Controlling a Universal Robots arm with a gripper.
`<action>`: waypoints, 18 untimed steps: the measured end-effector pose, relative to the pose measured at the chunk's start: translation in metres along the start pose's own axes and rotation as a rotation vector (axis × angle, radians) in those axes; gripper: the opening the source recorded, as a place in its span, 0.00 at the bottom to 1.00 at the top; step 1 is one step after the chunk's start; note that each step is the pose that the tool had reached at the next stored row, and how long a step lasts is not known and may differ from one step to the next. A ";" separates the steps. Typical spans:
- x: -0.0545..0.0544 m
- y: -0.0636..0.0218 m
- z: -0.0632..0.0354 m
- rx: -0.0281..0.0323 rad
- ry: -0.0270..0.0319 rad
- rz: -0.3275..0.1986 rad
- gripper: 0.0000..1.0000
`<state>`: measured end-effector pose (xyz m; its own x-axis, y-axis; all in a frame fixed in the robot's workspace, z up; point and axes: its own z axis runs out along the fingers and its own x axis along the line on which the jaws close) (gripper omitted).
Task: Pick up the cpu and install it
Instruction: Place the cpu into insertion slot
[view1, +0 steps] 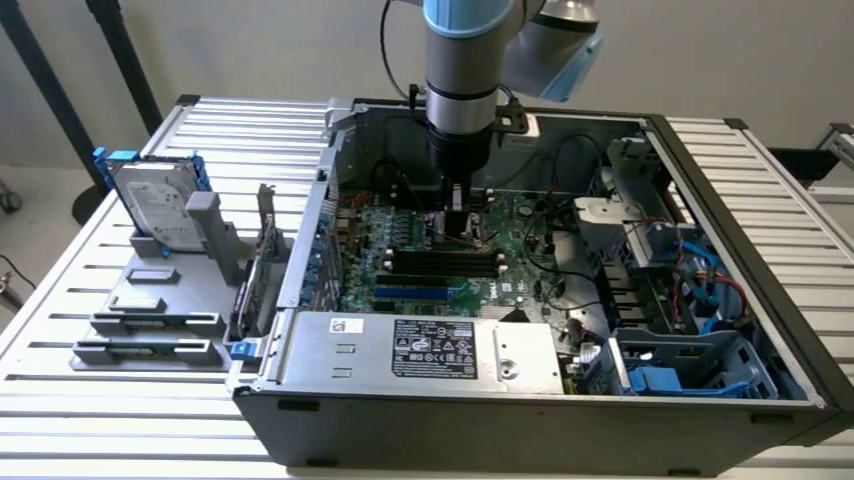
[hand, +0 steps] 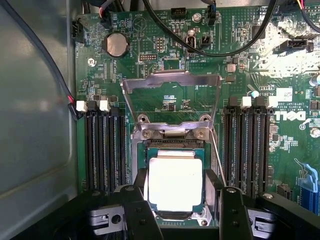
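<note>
The cpu (hand: 175, 189), a small square chip with a bright silver top and a green rim, lies flat and level over the open socket (hand: 172, 145) on the green motherboard (hand: 240, 60). My gripper (hand: 175, 174) reaches straight down into the computer case (view1: 747, 300). Its two black fingers (hand: 139, 197) press against the chip's two opposite edges, so it is shut on the cpu. Whether the chip rests fully in the socket I cannot tell. In the exterior view my gripper (view1: 461, 228) stands low over the middle of the board.
The socket's metal load plate (hand: 172, 82) is swung up and its wire lever (hand: 216, 155) is released. Black memory slots (hand: 102, 150) flank the socket. Black cables (hand: 210, 47) cross the board. A hard drive (view1: 158, 205) and grey bars (view1: 147, 325) sit outside, at the exterior view's left.
</note>
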<state>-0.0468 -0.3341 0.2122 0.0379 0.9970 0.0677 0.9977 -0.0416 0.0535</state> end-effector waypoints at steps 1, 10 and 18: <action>0.000 0.0000 0.0001 0.0000 -0.0007 0.000 0.54; 0.000 -0.0002 0.0028 -0.0041 -0.0018 -0.001 0.54; 0.001 -0.0004 0.0056 -0.0077 -0.0071 -0.002 0.54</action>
<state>-0.0468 -0.3327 0.2067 0.0364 0.9975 0.0605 0.9973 -0.0401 0.0613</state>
